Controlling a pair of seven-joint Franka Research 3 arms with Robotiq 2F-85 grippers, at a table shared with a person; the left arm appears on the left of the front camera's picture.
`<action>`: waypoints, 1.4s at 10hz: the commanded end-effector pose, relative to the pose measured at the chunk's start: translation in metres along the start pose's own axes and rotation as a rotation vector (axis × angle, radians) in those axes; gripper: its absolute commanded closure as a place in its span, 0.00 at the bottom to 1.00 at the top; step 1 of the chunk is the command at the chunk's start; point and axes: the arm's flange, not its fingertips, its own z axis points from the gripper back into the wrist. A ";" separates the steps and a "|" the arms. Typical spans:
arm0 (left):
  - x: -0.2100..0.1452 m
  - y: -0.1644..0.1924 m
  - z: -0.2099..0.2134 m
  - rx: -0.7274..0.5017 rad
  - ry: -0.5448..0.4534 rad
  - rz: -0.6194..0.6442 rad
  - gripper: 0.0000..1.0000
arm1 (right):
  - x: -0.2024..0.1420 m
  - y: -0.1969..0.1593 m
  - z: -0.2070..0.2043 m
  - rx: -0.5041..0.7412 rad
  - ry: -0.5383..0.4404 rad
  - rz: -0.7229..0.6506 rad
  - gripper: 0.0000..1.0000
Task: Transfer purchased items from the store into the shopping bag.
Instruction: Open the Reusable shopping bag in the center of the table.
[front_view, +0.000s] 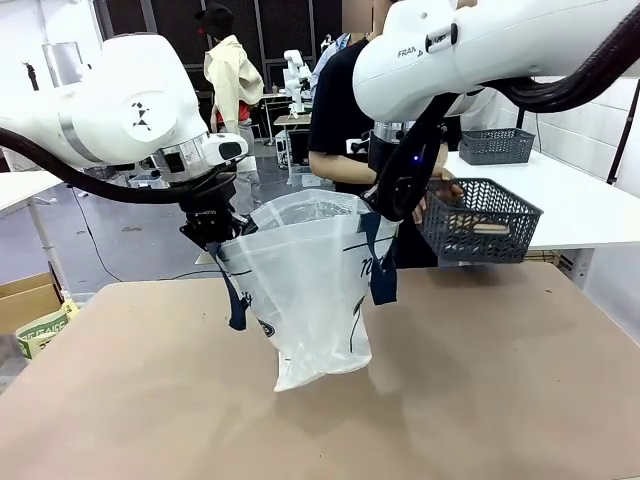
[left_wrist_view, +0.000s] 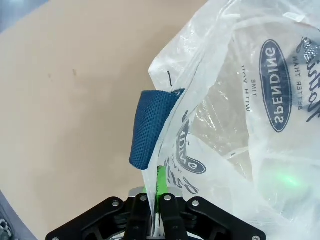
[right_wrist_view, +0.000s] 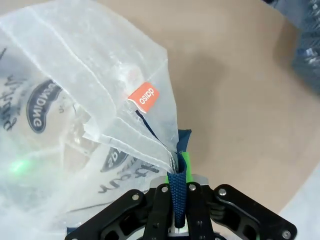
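While the left fingers (left_wrist_view: 161, 182) pinch narrowly on one rim of the shopping bag (front_view: 310, 290) and the right fingers (right_wrist_view: 185, 162) clamp the opposite rim together with a navy strap (right_wrist_view: 176, 196), the bag hangs between the two pairs, mouth spread upward, its bottom apparently touching the surface (front_view: 480, 400).

Step in hand, as judged: presenting the bag open for loading. A person's hand (front_view: 437, 186) holds the grey lattice basket (front_view: 480, 222) just beside the right fingers, on the side away from the left fingers. No goods can be confirmed inside the bag through its translucent wall.

Next move, as judged: the goods must come out of the basket and down through the gap between the two pairs of fingers. This calls for both grips to hold firm and the mouth to be kept wide.

Count: one shopping bag; two navy straps; one orange tag (right_wrist_view: 144, 96) near the right fingers; one held basket; one tan flat piece (front_view: 490, 228) seen through its lattice, other contents uncountable; one further basket (front_view: 497, 146) well beyond the right fingers.
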 end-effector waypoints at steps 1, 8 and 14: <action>-0.006 0.019 -0.004 0.029 -0.087 -0.099 1.00 | -0.016 -0.004 -0.005 -0.065 -0.059 0.078 1.00; 0.007 0.023 -0.014 0.181 -0.190 -0.184 1.00 | 0.006 0.004 -0.013 -0.166 -0.022 0.255 1.00; 0.027 0.013 -0.034 -0.024 -0.207 -0.137 1.00 | 0.013 0.027 -0.034 -0.073 -0.109 0.203 1.00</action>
